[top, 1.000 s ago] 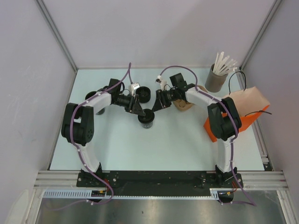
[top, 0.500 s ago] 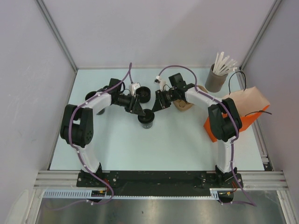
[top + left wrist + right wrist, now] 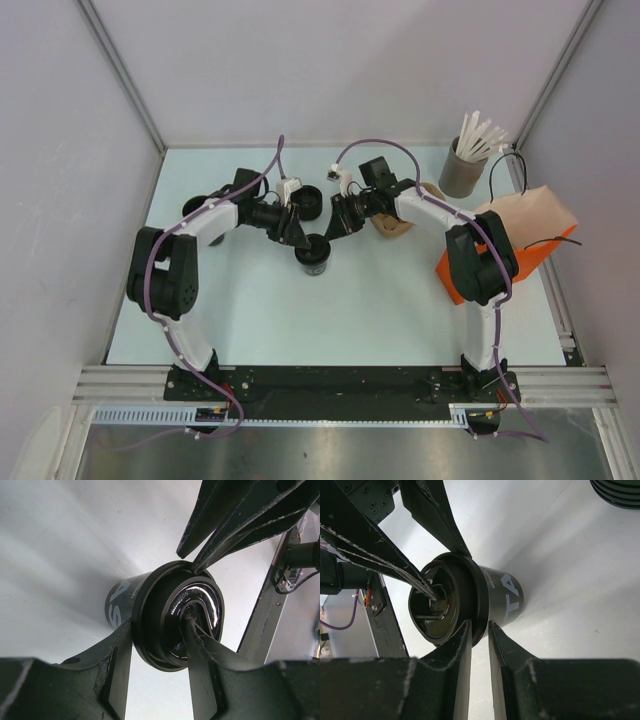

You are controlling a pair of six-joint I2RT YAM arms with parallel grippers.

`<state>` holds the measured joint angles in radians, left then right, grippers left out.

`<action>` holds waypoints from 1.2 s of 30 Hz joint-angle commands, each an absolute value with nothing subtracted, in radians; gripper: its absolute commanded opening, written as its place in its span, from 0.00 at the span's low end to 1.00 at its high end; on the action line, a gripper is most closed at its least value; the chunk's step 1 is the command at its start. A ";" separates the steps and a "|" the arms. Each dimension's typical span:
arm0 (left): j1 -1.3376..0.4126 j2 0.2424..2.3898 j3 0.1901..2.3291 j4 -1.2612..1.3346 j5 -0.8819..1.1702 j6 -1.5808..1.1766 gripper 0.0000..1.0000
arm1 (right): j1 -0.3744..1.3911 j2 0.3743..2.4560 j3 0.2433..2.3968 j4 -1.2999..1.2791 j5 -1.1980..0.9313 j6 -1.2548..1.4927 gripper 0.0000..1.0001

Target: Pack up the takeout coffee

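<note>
The takeout coffee [image 3: 313, 254], a small black cup with white lettering and a round black lid, stands at mid-table between both arms. My left gripper [image 3: 300, 237] comes in from the left. In the left wrist view one finger [image 3: 120, 652] lies against the outside of the lid's rim [image 3: 150, 630], and the other presses into the lid's top recess. My right gripper [image 3: 329, 232] comes in from the right. In the right wrist view it [image 3: 479, 626] pinches the near rim of the lid [image 3: 442, 602], with one finger over the lid's face and one under the rim.
An orange bag with brown paper [image 3: 525, 235] sits at the right edge. A grey tub of white sticks [image 3: 463, 170] stands at the back right. A brown item [image 3: 393, 226] lies under the right arm. Black cups stand behind the grippers [image 3: 310, 203] and at the left [image 3: 195, 208].
Both grippers have narrowed onto the lid, the right one more. The cup and the arms have hardly shifted.
</note>
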<state>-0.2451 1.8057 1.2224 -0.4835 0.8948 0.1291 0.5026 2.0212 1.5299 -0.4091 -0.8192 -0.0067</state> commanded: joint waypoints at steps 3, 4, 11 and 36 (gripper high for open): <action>-0.247 1.793 1.181 -0.517 0.689 0.225 0.46 | 0.534 2.097 1.462 -0.538 -0.614 -0.126 0.21; -0.247 1.790 1.180 -0.518 0.684 0.227 0.46 | 0.534 2.098 1.459 -0.537 -0.614 -0.124 0.22; -0.247 1.775 1.170 -0.520 0.657 0.229 0.46 | 0.551 2.128 1.454 -0.531 -0.638 -0.127 0.21; -0.247 1.747 1.163 -0.535 0.558 0.248 0.49 | 0.561 2.246 1.454 -0.569 -0.600 -0.120 0.21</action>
<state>-0.2516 1.7397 1.1976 -0.5076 0.7807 0.1337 0.5064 2.0853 1.5497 -0.3882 -0.8993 -0.0257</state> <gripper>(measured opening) 0.496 0.216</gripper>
